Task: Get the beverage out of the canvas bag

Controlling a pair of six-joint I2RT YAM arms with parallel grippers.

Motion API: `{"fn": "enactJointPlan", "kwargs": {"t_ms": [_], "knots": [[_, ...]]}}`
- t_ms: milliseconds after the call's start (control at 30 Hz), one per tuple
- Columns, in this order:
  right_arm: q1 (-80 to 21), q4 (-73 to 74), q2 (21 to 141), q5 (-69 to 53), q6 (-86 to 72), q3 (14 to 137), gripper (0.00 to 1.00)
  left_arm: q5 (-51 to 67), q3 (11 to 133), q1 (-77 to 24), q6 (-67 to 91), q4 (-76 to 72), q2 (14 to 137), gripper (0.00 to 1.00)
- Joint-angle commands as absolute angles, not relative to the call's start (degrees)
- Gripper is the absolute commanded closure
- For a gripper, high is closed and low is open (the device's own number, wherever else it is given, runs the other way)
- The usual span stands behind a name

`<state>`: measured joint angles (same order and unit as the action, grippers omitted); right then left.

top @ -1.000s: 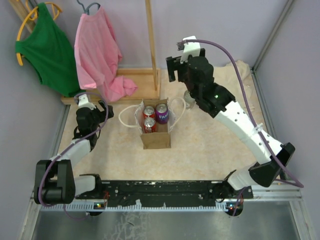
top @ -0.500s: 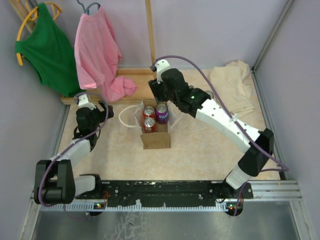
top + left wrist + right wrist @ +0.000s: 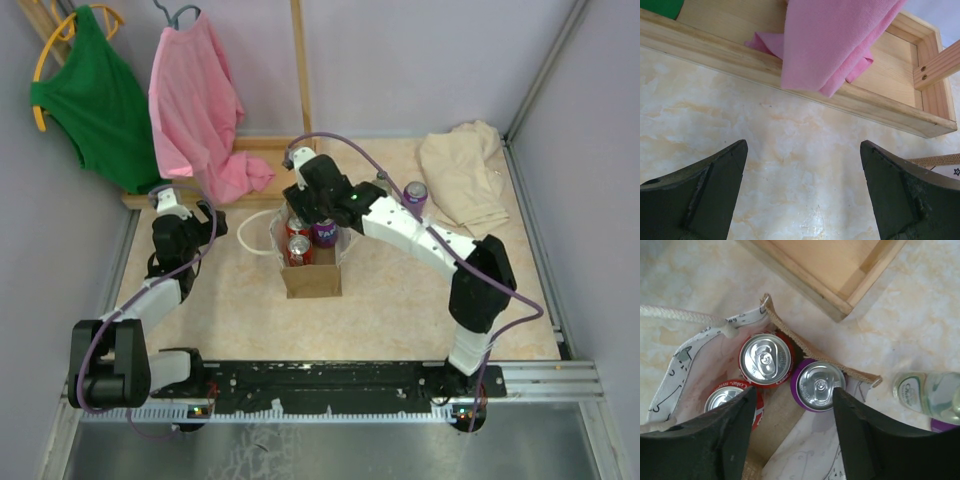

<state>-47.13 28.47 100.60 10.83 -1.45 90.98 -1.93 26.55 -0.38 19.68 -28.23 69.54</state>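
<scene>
above the canvas bag [image 3: 312, 281], the right claw [image 3: 795, 391] hangs open.

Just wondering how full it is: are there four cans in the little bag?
No, the bag holds three: a red can, a second red can and a purple can.

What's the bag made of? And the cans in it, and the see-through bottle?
The canvas bag looks like coarse woven cloth: brown, fraying rim, printed white lining. The red cans and purple can look like metal: shiny silver tops with pull tabs. The bottle is clear and glossy, probably plastic, possibly glass.
</scene>
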Motion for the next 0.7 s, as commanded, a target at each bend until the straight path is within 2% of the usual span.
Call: {"fn": "enactJointPlan", "kwargs": {"t_ms": [0, 667], "knots": [[-47.99, 27.79, 101.80, 9.68, -1.32, 91.12, 0.34, -1.23, 27.33, -0.45, 19.98, -28.92, 69.41, 0.00], [-46.55, 30.32, 105.07, 15.10, -3.15, 88.93, 0.31, -1.17, 27.33, -0.50, 19.72, -28.96, 69.84, 0.00]]}}
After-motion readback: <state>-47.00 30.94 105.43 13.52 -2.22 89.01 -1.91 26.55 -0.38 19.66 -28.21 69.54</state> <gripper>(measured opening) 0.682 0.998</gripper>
